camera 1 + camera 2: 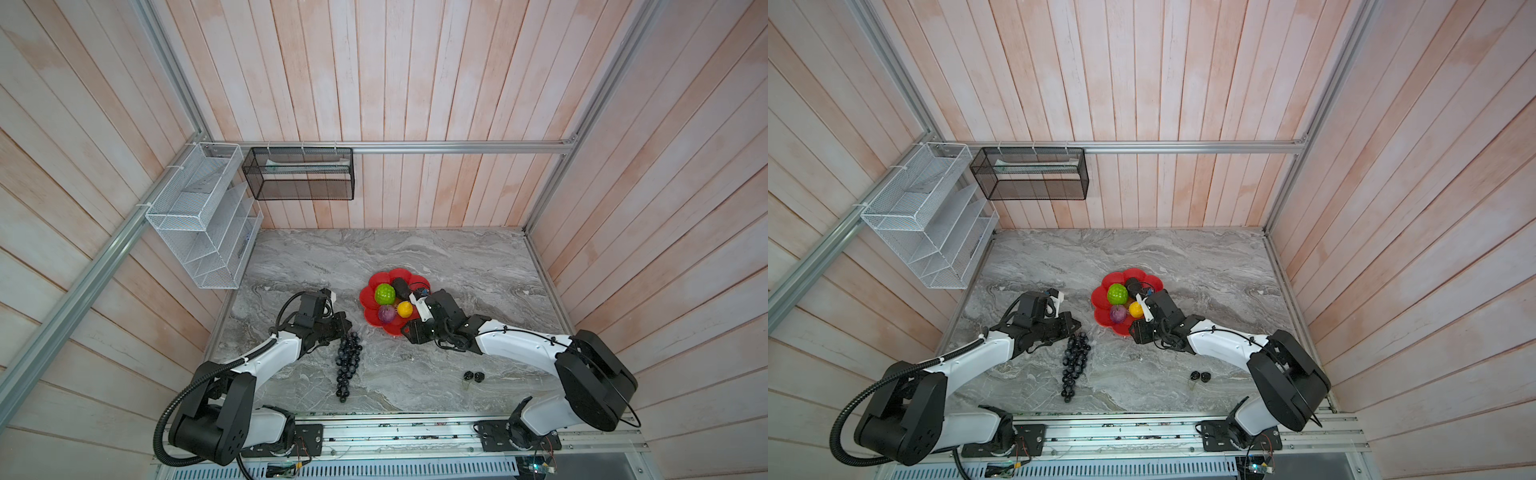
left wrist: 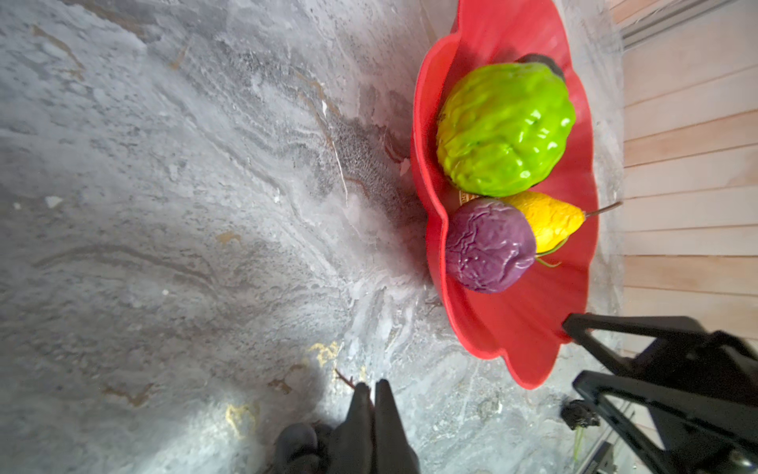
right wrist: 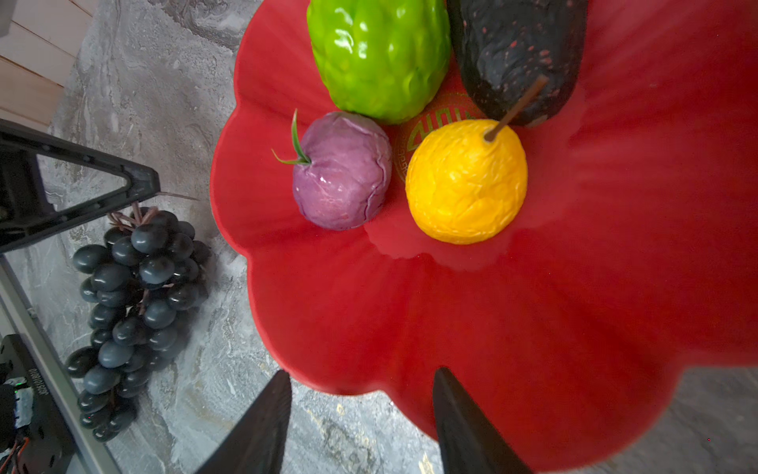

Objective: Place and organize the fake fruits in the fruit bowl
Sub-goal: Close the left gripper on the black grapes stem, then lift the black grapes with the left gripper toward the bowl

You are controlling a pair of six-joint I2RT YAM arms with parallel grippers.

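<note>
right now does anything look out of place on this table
Yes: the grape bunch and a black cherry pair lie on the marble table, outside the red fruit bowl.

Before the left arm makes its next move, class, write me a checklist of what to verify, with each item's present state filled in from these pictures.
1. Left gripper closed on the stem of the grape bunch: ok.
2. Bunch lying free on the table, nothing resting on it: ok.
3. Bare space in the fruit bowl for the bunch: ok, the near part is bare.
4. Right gripper out of the way: not ok, it hangs open over the bowl's near rim.
5. Grip firm enough to carry the whole bunch: cannot tell.
6. All fruits in the bowl: not ok, the black cherry pair lies on the table.
</note>
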